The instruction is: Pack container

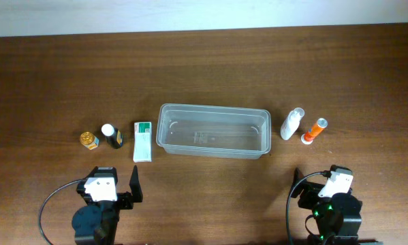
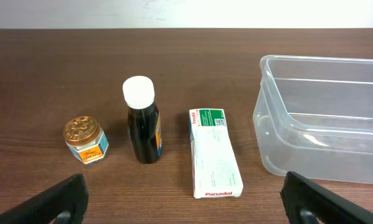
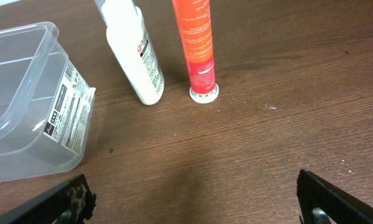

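1. The container (image 1: 213, 109) sits mid-table, ahead of both arms and between them. Its long axis runs left to right and nothing lies in it, so by my reading packing has not begun.
2. Your left gripper (image 2: 183, 202) hangs back from the container's left end with its jaws spread wide and holding nothing. Your right gripper (image 3: 198, 205) hangs back from the container's right end, equally wide and empty.
3. The medicine box (image 1: 143, 141) lies flat just beside the container's left end, apart from its wall. Its long axis is crosswise to the container's and points away from your left gripper. That is the relation to watch: the jaws would close across the box's narrow width with no wrist turn.
4. The white bottle (image 1: 291, 124) is just beside the container's right end, so your right arm is the nearer. It appears to be standing.
5. The orange tube (image 1: 314, 131) stands on its white cap on the far side of the white bottle from the container.
6. The dark bottle (image 1: 111, 136), with its white cap, stands upright beyond the box from the container's left end.
7. The small gold-lidded jar (image 1: 89, 141) is farthest from the container on the left.
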Motion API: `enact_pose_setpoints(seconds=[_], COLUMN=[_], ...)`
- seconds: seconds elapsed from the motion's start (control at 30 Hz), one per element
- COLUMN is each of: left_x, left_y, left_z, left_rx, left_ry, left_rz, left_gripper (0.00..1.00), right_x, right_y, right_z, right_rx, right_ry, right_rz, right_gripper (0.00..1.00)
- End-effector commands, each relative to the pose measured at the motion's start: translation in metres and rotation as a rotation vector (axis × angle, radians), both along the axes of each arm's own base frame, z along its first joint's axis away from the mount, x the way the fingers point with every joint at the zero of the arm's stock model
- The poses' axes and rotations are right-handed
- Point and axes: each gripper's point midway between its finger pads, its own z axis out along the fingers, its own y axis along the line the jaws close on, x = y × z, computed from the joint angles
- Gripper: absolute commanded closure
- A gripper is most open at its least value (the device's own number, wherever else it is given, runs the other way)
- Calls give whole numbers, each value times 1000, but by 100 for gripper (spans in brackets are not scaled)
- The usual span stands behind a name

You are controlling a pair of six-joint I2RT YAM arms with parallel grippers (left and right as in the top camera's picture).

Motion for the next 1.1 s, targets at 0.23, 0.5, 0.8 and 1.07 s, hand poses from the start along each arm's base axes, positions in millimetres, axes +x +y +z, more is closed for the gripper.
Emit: enact_pose_setpoints(seconds=[0.23,0.5,0.8,1.07], left_x=[0,0,0,0], left_y=[0,0,0,0], left_z=[-1,-1,-1,-1], left_rx=[-7,-7,-7,-7], left_ry=[-7,-7,-7,-7], left_rz=[6,6,6,6], left_gripper=[0,0,0,0], right_x=[0,0,0,11], right_y=[2,1,1,4], right_z=[-2,-2,-2,17], right_rx=[-2,-2,-2,2], right_ry=[0,0,0,-91], right_rz=[9,9,9,23], right_gripper=[1,2,2,2])
